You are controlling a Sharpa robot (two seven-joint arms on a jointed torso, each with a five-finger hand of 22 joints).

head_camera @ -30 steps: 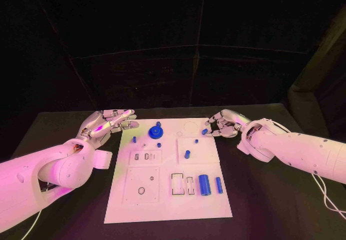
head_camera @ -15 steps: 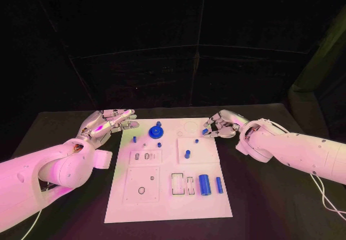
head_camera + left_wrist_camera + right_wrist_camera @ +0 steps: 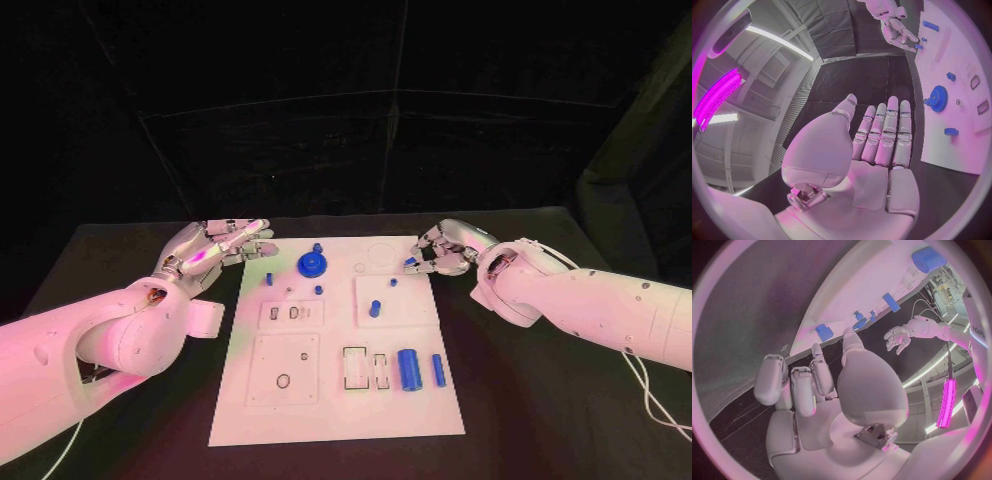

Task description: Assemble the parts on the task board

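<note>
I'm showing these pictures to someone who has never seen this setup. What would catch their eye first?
Likely the white task board in the middle of the black table, dotted with small blue parts, above all the blue gear near its far edge. Next, the two silver hands flanking that far end: the left hand open beside the board's far left corner, the right hand at its far right corner with fingers around a small blue part.

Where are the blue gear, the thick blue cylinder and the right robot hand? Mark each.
blue gear (image 3: 312, 264), head view, on its toothed disc.
thick blue cylinder (image 3: 410, 369), head view, mid-length on its side.
right robot hand (image 3: 440, 250), head view, on its curled fingers.
</note>
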